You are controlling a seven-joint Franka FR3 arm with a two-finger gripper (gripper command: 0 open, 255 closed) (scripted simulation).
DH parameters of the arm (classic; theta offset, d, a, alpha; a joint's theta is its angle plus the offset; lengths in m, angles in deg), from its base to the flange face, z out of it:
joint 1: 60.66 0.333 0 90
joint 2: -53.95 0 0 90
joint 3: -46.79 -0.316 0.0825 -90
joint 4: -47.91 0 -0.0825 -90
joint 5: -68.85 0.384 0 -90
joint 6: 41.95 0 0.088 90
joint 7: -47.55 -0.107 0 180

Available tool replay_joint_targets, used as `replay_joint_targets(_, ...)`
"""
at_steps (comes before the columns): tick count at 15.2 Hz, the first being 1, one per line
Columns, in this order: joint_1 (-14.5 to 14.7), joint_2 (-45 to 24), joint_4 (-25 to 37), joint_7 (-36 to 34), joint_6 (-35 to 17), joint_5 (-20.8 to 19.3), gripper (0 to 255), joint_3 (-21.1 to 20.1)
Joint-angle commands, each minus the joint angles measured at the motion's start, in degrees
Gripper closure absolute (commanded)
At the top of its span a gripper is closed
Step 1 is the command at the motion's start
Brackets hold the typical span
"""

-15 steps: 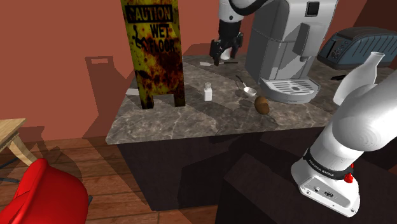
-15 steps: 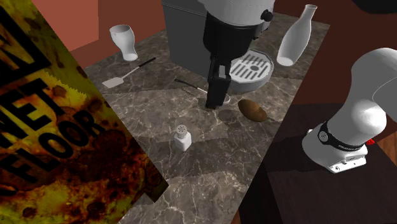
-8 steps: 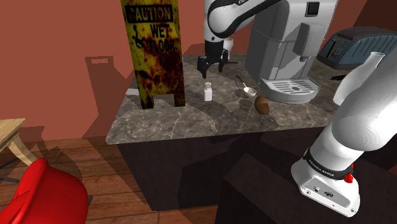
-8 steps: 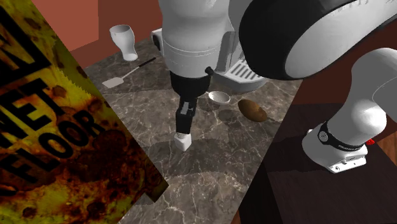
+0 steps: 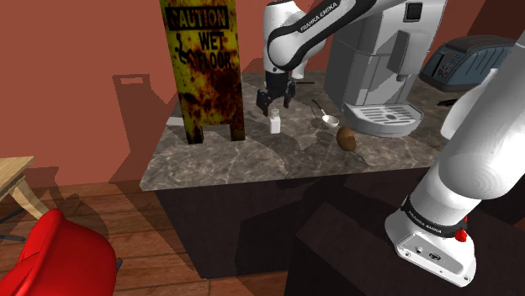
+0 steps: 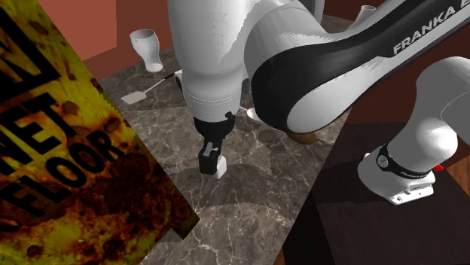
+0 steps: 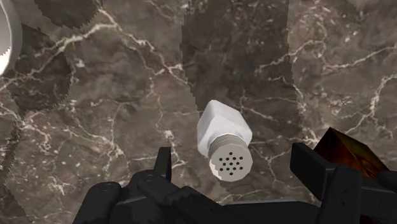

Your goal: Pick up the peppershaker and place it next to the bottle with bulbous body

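A: Where do we have the pepper shaker [image 5: 275,124] now?

B: Upright on the marble table [image 5: 252,158], just to the right of the caution sign [image 5: 204,67] in the shoulder view, with the coffee machine [image 5: 379,59] further right. The wrist view looks down on its holed cap [image 7: 224,143].

A: And our claw [image 5: 274,108]?

B: Spread wide, hanging right over the shaker. Its fingers [image 7: 164,164] stand on either side of the cap and touch nothing, so we hold nothing yet.

A: So we are in the reach-and-grasp step.

B: We judge so. Next we need to sink a little further so the pads sit on the white body, not the cap, then close squarely and lift. The bottle [image 5: 481,99] stands well apart, toward the shoulder view's right, so a long carry past the coffee machine follows.

A: What has changed?

B: A second ago our claw was far back beside the coffee machine. Half a second ago it was above the shaker, and now it is lower, straddling it. The shaker itself has not moved.
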Motion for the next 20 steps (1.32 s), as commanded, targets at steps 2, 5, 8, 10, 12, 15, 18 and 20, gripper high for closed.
replay_joint_targets(2, -0.07, -1.24, -0.74, -0.19, -2.0, -0.32, 0, 0.08)
replay_joint_targets(5, -0.07, -1.24, -0.74, -0.19, -2.0, -0.32, 0, 0.08)
replay_joint_targets(8, -0.07, -1.24, -0.74, -0.19, -2.0, -0.32, 0, 0.08)
replay_joint_targets(10, -0.06, -1.24, -0.74, -0.19, -1.99, -0.32, 255, 0.08)
replay_joint_targets(12, -0.06, -1.24, -0.74, -0.19, -1.99, -0.32, 255, 0.08)
replay_joint_targets(15, -0.07, -1.24, -0.74, -0.19, -1.99, -0.32, 255, 0.08)
replay_joint_targets(18, -0.07, -1.24, -0.74, -0.19, -1.99, -0.32, 255, 0.08)
replay_joint_targets(20, -0.07, -0.8, -0.43, -0.07, -1.26, -0.19, 255, 0.07)
